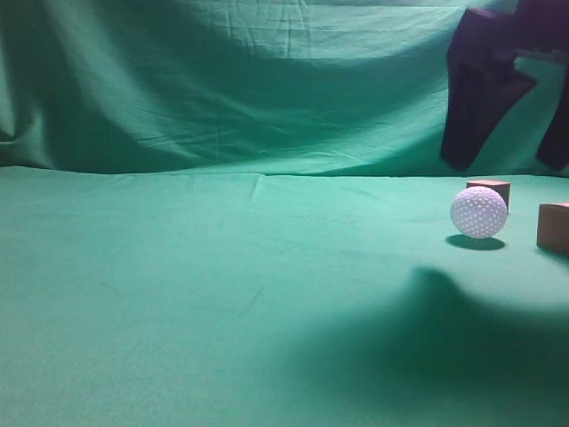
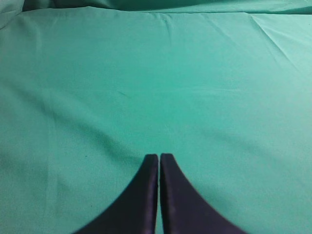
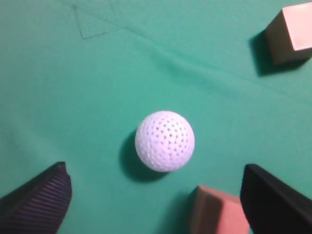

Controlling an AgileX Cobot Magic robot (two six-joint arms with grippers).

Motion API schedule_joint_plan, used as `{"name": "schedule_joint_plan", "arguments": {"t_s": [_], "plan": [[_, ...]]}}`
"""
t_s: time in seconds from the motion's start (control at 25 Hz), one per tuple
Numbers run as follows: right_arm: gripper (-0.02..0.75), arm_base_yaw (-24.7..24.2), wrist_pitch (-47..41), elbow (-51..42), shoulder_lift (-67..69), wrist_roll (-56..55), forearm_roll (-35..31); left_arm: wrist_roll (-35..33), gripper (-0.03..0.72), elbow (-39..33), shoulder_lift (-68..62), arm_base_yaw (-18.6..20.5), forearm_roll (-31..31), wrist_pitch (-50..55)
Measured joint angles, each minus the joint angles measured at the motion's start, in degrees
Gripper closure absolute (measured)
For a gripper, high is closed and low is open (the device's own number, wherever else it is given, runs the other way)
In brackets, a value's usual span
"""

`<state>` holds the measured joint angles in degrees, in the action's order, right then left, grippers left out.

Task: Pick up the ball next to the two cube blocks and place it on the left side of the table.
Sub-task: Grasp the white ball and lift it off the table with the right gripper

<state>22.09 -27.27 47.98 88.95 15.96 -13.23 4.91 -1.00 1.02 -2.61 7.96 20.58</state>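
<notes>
Exterior view: ball (image 1: 478, 212) sits on the table (image 1: 222, 285) at far right, beside the two blocks (image 1: 490, 189), not yet picked up; right gripper (image 1: 502, 160) hangs above it, touching nothing. Left wrist view: left gripper (image 2: 159, 161) fingers pressed together, empty, over bare cloth. Right wrist view: right gripper (image 3: 156, 195) spread wide, ball (image 3: 165, 141) centred between the fingers, no contact; blocks (image 3: 292, 31) near. Grasp, carry left and release all remain.

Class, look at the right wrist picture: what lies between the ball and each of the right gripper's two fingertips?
Only bare green cloth of the table separates the ball from either fingertip of the open right gripper. One cube block sits beside the right-hand fingertip.
</notes>
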Motion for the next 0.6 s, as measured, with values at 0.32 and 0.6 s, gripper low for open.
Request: {"name": "schedule_joint_plan", "arguments": {"t_s": [0.32,0.6], "plan": [[0.204,0.0,0.7,7.0,10.8,0.1,-0.1,0.0,0.688,0.0,0.0,0.0,0.0,0.0],[0.346,0.0,1.8,7.4,13.3,1.4,1.3,0.0,0.688,0.0,0.0,0.0,0.0,0.0]]}}
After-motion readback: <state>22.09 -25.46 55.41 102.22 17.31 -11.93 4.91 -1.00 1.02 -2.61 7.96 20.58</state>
